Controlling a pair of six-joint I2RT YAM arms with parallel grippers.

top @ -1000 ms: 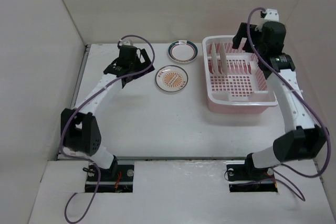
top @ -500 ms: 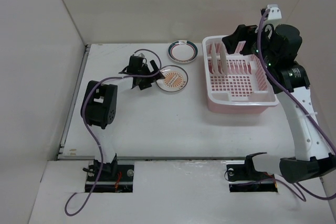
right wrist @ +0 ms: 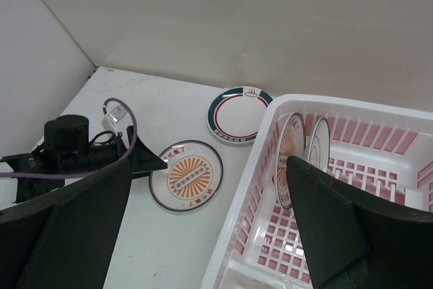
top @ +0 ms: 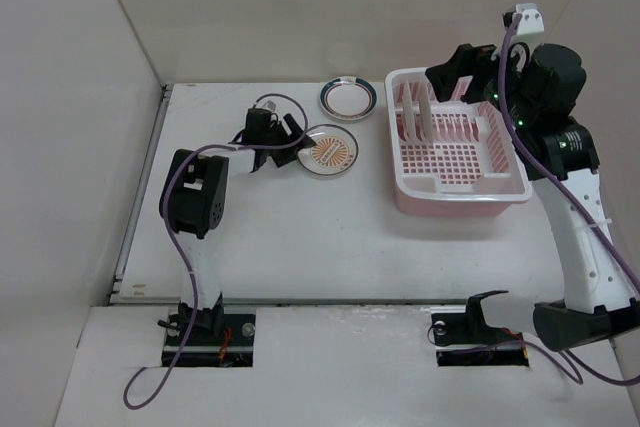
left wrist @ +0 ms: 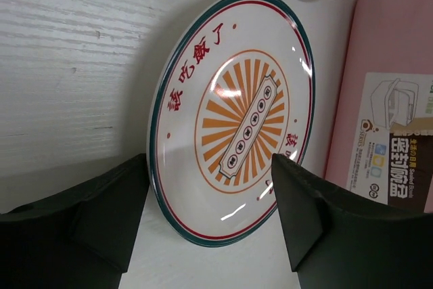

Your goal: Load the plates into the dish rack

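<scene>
An orange-centred plate (top: pixel 327 150) lies flat on the table; it also shows in the left wrist view (left wrist: pixel 233 120) and the right wrist view (right wrist: pixel 186 175). My left gripper (top: pixel 290 143) (left wrist: pixel 210 162) is open, low at the plate's left edge, its jaws either side of the rim and apart from it. A teal-rimmed plate (top: pixel 348 98) (right wrist: pixel 240 114) lies behind it. The dish rack (top: pixel 455 202) (right wrist: pixel 249 191) holds two plates upright: an orange-centred one (right wrist: pixel 289 157) and a dark-ringed one (right wrist: pixel 318 141). My right gripper (top: pixel 452 74) (right wrist: pixel 208 162) is open and empty, high over the rack's far side.
The rack's pink side wall (left wrist: pixel 385 45) with a printed label stands just right of the orange plate. White enclosure walls (top: pixel 80 97) close in the table on the left, back and right. The left arm's purple cable (top: pixel 275 102) loops above its wrist.
My left arm folded back and its gripper moved right and down to the orange plate's left edge. My right arm rose and shifted slightly left above the rack.
</scene>
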